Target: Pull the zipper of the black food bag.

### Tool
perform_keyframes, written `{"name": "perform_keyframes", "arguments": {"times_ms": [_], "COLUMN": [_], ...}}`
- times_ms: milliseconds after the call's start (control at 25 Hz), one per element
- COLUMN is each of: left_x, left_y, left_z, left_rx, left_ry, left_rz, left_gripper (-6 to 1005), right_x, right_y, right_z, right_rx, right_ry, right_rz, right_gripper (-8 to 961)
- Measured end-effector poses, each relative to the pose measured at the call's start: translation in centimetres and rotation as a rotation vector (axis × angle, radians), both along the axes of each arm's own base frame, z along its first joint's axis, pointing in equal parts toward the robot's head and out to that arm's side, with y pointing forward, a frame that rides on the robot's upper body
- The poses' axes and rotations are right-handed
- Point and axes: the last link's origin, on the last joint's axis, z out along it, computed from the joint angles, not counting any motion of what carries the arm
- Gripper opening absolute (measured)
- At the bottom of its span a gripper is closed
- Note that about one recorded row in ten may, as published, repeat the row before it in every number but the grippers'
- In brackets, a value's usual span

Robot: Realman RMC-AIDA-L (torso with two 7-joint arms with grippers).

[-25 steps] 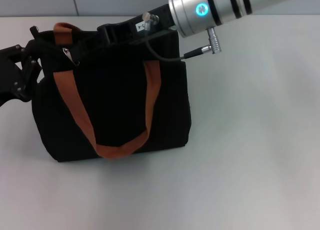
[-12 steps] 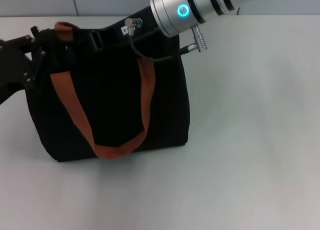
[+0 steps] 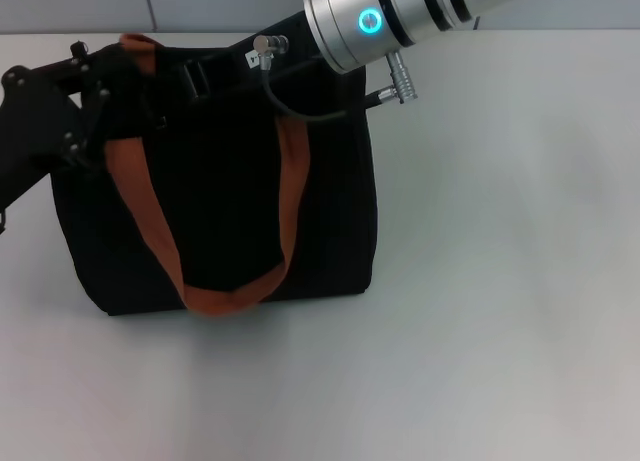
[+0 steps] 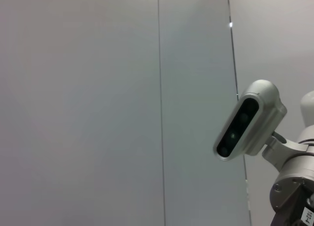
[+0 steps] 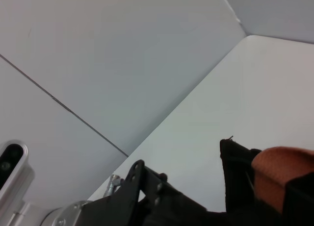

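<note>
The black food bag point(image 3: 230, 211) stands upright on the left half of the table, with an orange-brown strap handle point(image 3: 150, 231) hanging down its front. My left gripper point(image 3: 85, 91) is against the bag's top left corner. My right gripper point(image 3: 195, 76) reaches in from the upper right and lies along the bag's top edge, its tips hidden against the black fabric. The zipper is hidden. The right wrist view shows a bag corner point(image 5: 238, 162), a strap point(image 5: 277, 169) and the left gripper point(image 5: 142, 184) beyond.
The white table point(image 3: 500, 281) stretches to the right and front of the bag. A grey wall point(image 3: 80, 6) runs along the back. The left wrist view shows only wall and the right arm with its wrist camera point(image 4: 248, 120).
The right arm has shifted left along the bag's top. The left gripper has moved up onto the bag's top left corner. The silver pull tab seen earlier near that corner is now covered.
</note>
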Motion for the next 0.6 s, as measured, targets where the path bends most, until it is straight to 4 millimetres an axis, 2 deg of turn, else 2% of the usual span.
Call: {"name": "perform_keyframes", "arguments": {"times_ms": [360,600], "left_x": [-0.85,-0.9], "left_y": [-0.7,-0.81], "left_z": [0.46,0.46], "left_rx": [0.018,0.018], "left_ry": [-0.007,-0.008], "left_rz": [0.027,0.027], "left_gripper": [56,64], "right_x": [0.12,0.2], "right_y": [0.14,0.07], "right_z": [0.07,-0.06], "right_rx": [0.027,0.03], "right_ry": [0.023,0.021], "right_rz": [0.042,0.056], "right_gripper": [320,123]}}
